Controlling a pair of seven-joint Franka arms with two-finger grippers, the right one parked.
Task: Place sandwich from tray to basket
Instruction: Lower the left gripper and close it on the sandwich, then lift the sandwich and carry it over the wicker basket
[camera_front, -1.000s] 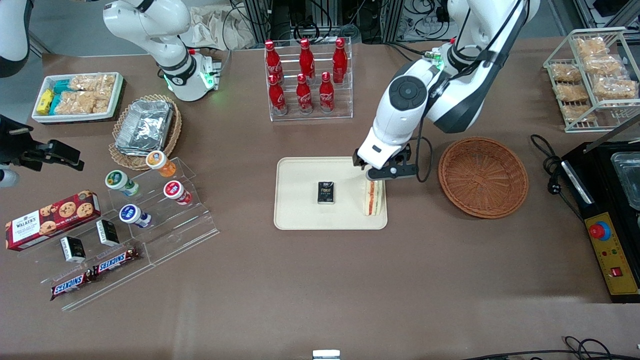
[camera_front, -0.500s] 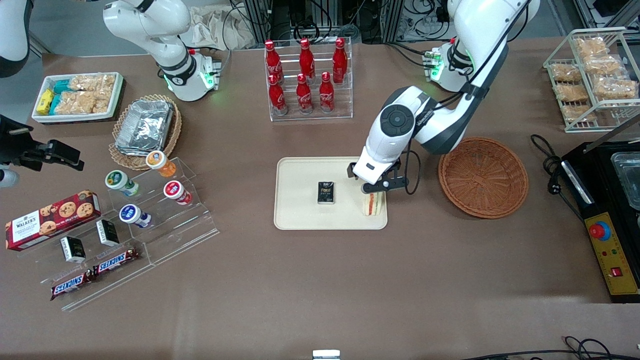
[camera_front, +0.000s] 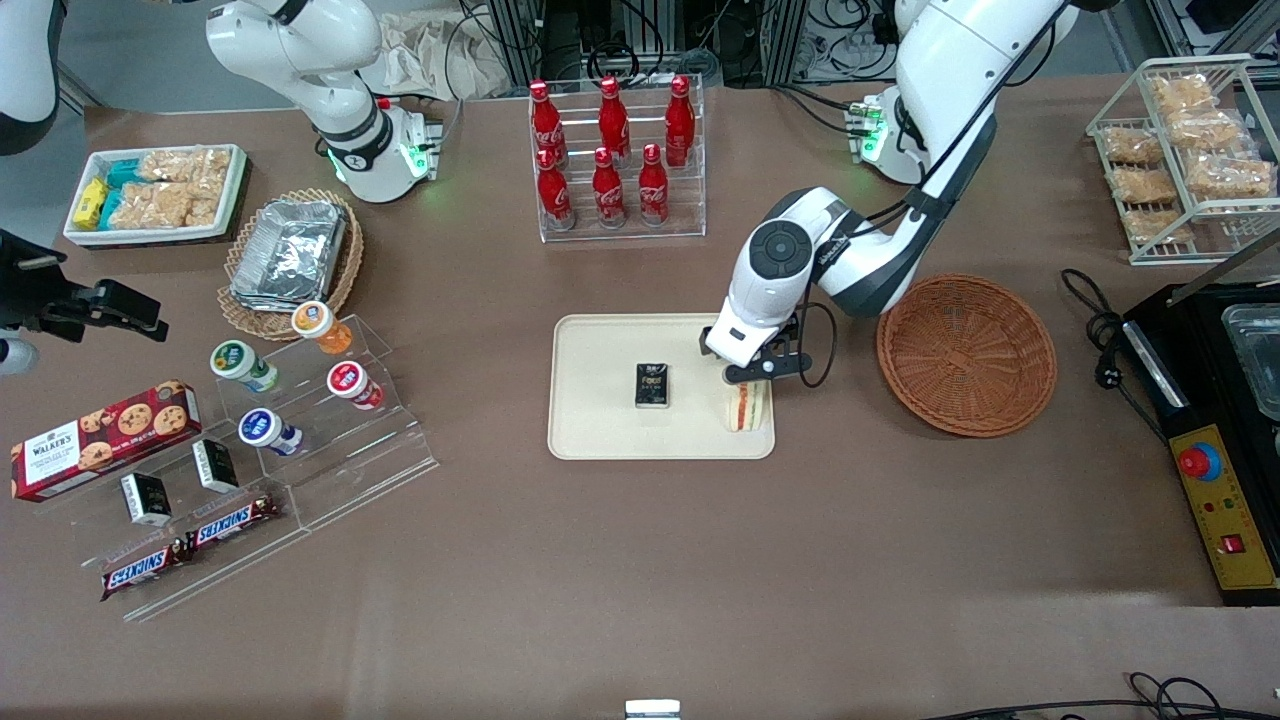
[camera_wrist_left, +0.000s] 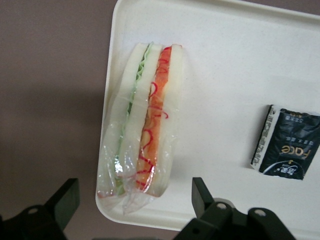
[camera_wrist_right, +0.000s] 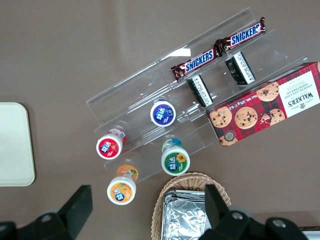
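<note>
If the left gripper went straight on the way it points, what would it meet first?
Most likely the wrapped sandwich on the tray: the left gripper is open above the tray's edge, aimed down at it. The gap in height is unclear.

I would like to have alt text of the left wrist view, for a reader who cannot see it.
A wrapped sandwich with green and orange-red fillings lies on a pale tray, near its edge. The gripper is above the sandwich, jaws open. A small black packet lies apart on the tray.
</note>
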